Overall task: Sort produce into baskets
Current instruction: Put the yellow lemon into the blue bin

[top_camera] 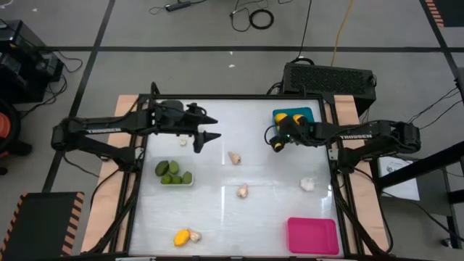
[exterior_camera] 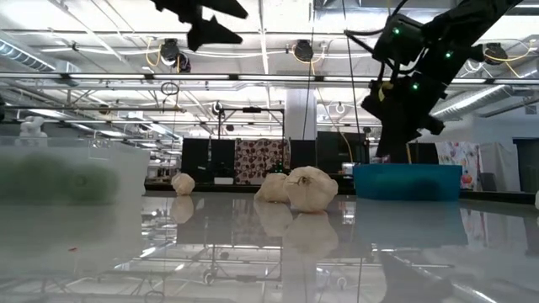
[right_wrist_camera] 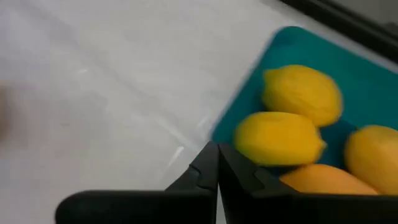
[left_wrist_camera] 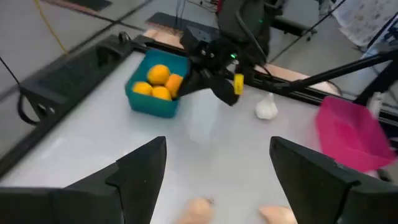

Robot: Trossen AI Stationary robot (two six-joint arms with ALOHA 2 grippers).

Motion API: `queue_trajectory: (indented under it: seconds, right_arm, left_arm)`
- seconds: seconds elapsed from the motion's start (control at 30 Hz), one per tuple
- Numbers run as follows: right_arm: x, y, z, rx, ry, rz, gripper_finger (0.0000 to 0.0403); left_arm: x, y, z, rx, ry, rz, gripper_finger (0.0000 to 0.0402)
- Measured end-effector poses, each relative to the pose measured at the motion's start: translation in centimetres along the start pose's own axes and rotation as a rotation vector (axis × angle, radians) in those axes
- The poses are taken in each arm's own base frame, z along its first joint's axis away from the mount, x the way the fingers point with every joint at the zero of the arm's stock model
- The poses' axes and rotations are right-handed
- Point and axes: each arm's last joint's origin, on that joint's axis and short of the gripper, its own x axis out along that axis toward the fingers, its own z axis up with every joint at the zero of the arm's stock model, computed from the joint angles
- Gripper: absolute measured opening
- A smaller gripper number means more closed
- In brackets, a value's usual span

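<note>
My left gripper (top_camera: 215,127) hangs open above the table's far left part, nothing between its fingers (left_wrist_camera: 214,168). My right gripper (top_camera: 278,147) is shut and empty by the near left corner of the teal-blue basket (top_camera: 303,113), which holds yellow-orange pieces (right_wrist_camera: 278,138). The whitish clear basket (top_camera: 174,182) at the left holds green pieces (top_camera: 171,172). The pink basket (top_camera: 312,235) stands at the near right. Garlic-like pieces (top_camera: 234,157) (top_camera: 242,191) (top_camera: 308,184) lie loose on the table. A yellow piece (top_camera: 181,237) lies by the near edge, touching another garlic-like piece (top_camera: 194,235).
A small pale piece (top_camera: 183,142) lies below my left gripper. A black box (top_camera: 330,78) stands beyond the table's far right corner. The white tabletop (top_camera: 275,210) lies bare between the loose pieces.
</note>
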Motion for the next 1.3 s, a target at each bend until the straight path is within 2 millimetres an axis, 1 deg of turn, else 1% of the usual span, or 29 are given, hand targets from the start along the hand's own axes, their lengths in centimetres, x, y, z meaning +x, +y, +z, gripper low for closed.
queue_trajectory:
  seconds: [0.1, 0.2, 0.27, 0.4, 0.57, 0.67, 0.77, 0.9, 1.03, 1.17, 1.3]
  right_arm:
    - [0.0, 0.5, 0.2, 0.001, 0.020, 0.105, 0.0000]
    - [-0.4, 1.5, 0.1, -0.009, 0.025, 0.214, 0.0000]
    - [-0.7, 2.3, 0.0, -0.020, 0.006, 0.274, 0.0000]
    - [-1.7, 4.2, -0.1, -0.034, -0.066, 0.386, 0.0000]
    - [-3.4, 6.5, -0.8, -0.028, -0.128, 0.520, 0.0000]
    - [-4.5, 7.8, -1.9, -0.023, -0.149, 0.549, 0.0000]
    - [-5.7, 9.0, -3.2, 0.017, -0.157, 0.580, 0.0000]
    - [-7.6, 10.5, -5.5, 0.080, -0.142, 0.632, 0.0000]
    - [-9.1, 11.6, -8.1, 0.150, -0.119, 0.656, 0.0000]
    - [-9.6, 12.4, -10.5, 0.200, -0.096, 0.653, 0.0000]
    - [-9.3, 13.1, -12.1, 0.228, -0.071, 0.641, 0.0000]
  left_arm:
    - [-1.2, -0.9, -0.4, -0.061, 0.041, -0.030, 0.0293]
    - [-1.6, -2.8, -1.4, -0.093, 0.123, -0.095, 0.0293]
    - [-1.7, -4.6, -2.3, -0.096, 0.190, -0.160, 0.0293]
    - [-1.5, -8.9, -4.0, -0.142, 0.283, -0.276, 0.0293]
    - [-2.3, -13.8, -6.2, -0.218, 0.355, -0.302, 0.0292]
    - [-2.9, -16.2, -7.5, -0.243, 0.384, -0.297, 0.0292]
    - [-3.5, -18.2, -9.0, -0.194, 0.387, -0.293, 0.0292]
    - [-3.8, -19.9, -10.7, -0.130, 0.387, -0.266, 0.0292]
    - [-3.7, -21.3, -12.3, -0.133, 0.405, -0.262, 0.0292]
    - [-3.8, -23.0, -13.8, -0.167, 0.432, -0.298, 0.0292]
    - [-4.5, -23.7, -14.5, -0.235, 0.473, -0.310, 0.0292]
